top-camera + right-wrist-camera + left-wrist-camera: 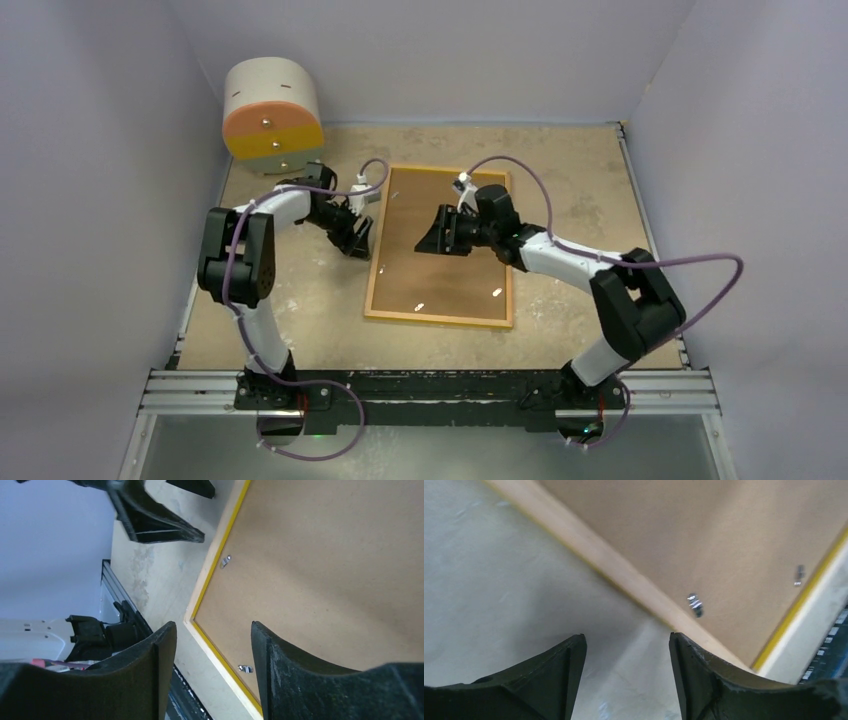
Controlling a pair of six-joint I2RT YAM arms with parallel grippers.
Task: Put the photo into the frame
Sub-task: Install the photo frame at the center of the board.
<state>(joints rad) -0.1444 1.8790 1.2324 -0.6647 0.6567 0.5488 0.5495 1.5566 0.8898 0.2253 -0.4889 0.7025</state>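
Observation:
The frame [437,318] lies back side up in the middle of the table, its wood-coloured rim and yellow inner edge around the brown backing board [445,275]. The photo is not in view. My left gripper [358,240] is open and empty, low over the table just left of the frame's left rim [614,565]. My right gripper [432,240] is open and empty above the board's left half [325,555]. In the right wrist view the left gripper's fingers [155,522] show beyond the frame's rim [210,580].
Small metal clips [226,560] sit along the board's edge [695,603]. A round cream, orange and yellow drawer box [272,117] stands at the back left. A metal rail [430,385] runs along the near edge. Walls close in on both sides.

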